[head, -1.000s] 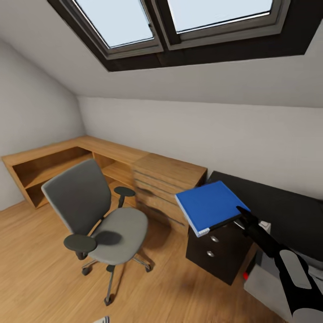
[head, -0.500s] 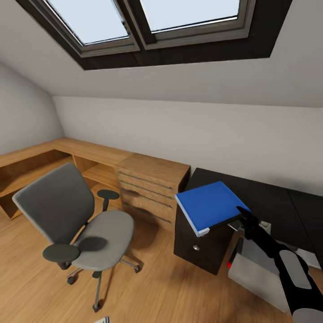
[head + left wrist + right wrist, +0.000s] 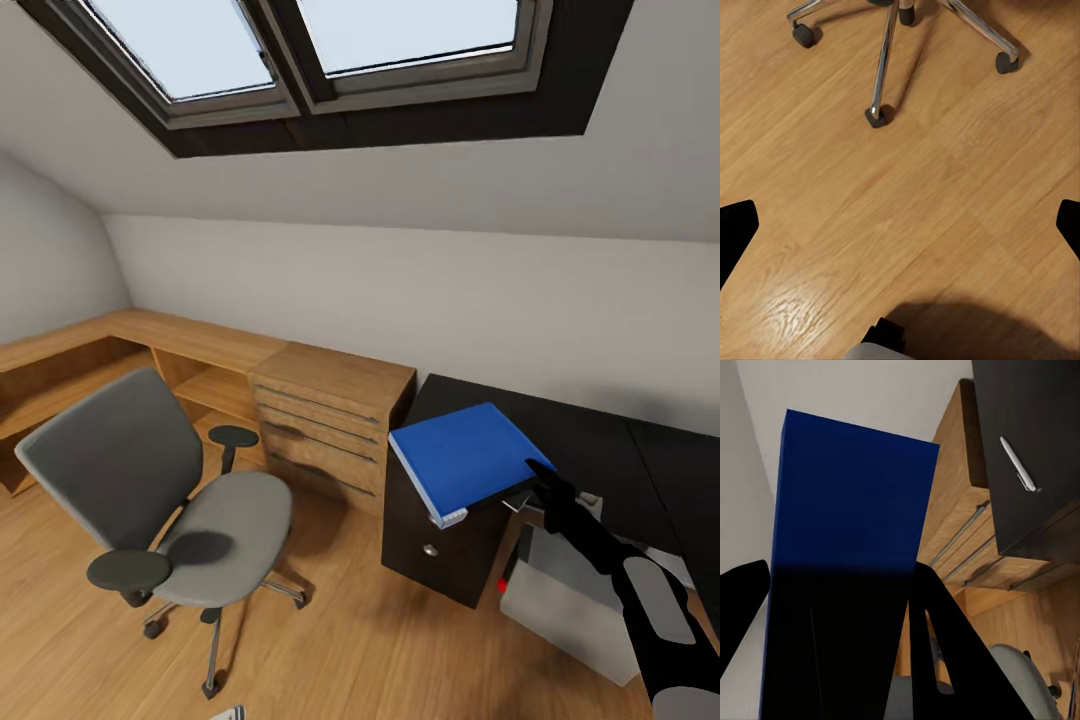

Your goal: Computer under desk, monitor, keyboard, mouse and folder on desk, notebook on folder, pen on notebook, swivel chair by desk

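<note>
- Head view: right gripper [image 3: 535, 478] clamps the blue folder [image 3: 462, 458] by its edge, held level above the desk [image 3: 580, 440] corner; swivel chair [image 3: 170, 490] at 8 o'clock.
- Left wrist view: left gripper [image 3: 900, 225] fingers spread apart, empty, over floor [image 3: 907, 195].
- Right wrist view: folder pinched between fingers [image 3: 945, 645]; pen [image 3: 1018, 465] on desk at 1 o'clock.

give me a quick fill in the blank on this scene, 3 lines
1. The right tool grips the ____ folder.
2. The chair seat is ____ of objects.
3. A pen lies on the black ____ top.

Missing words: blue; empty; desk
</note>
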